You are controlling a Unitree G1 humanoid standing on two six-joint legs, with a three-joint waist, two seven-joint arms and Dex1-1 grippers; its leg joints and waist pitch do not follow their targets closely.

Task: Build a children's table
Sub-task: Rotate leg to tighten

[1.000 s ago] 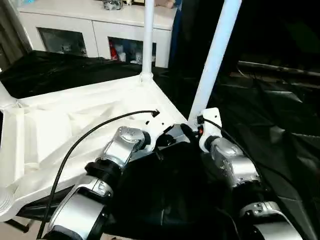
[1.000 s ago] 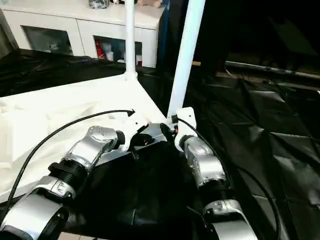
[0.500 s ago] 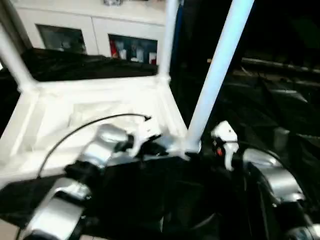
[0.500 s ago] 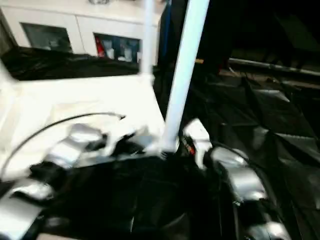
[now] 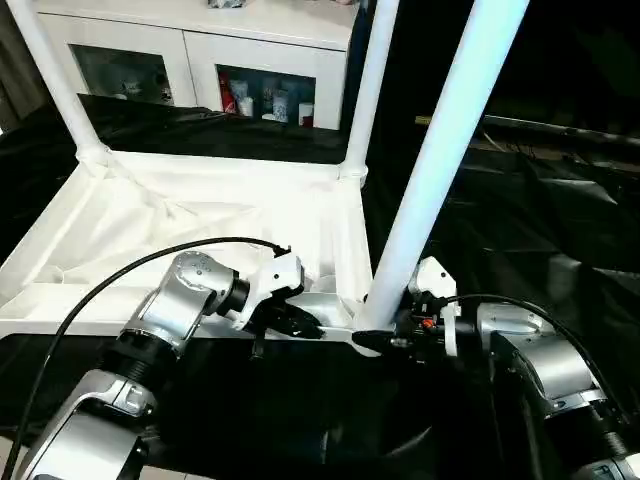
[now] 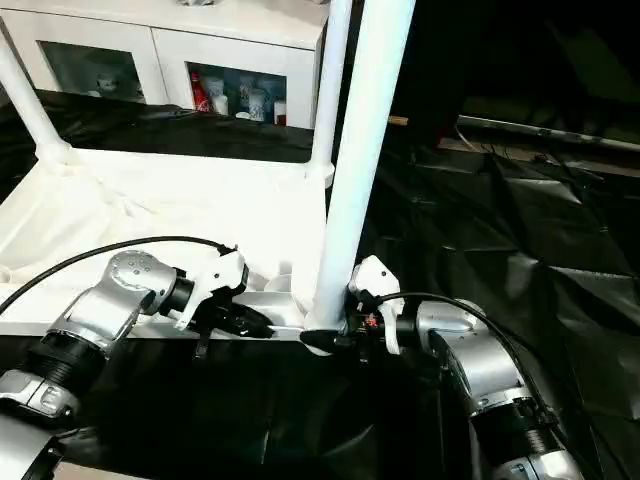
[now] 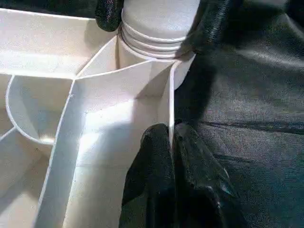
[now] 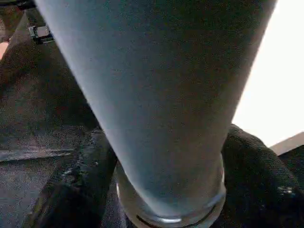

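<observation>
1. I see the white tabletop (image 5: 200, 215) lying upside down on the black-draped work table (image 5: 560, 230), its ribbed underside facing up.
2. Three white legs stand up from its corners: one at the far left (image 5: 50, 75), one at the far right (image 5: 365, 90), and a nearer one (image 5: 440, 150) at the near right corner, rising steeply and leaning a little to the right.
3. My right gripper (image 8: 161, 190) is at the base of that near right leg, just above the corner socket. In the right wrist view one black finger (image 8: 80, 175) sits on each side of the tube, pressing against it, so I read it as clamped on the leg.
4. In the left wrist view I can see the same two black fingers flanking the ringed foot of the leg where it enters the round socket (image 7: 152, 47).
5. My left gripper (image 7: 172, 156) is at the near edge of the tabletop, just left of that corner. Its two fingers are pressed together with the thin upright edge wall of the tabletop pinched between them.
6. From the head view, the left arm reaches in from the near left and the right arm from the near right, with the two grippers close to each other at the same corner.
7. Behind the work table stands a white cabinet (image 5: 200, 50) with glass doors and small items inside.
</observation>
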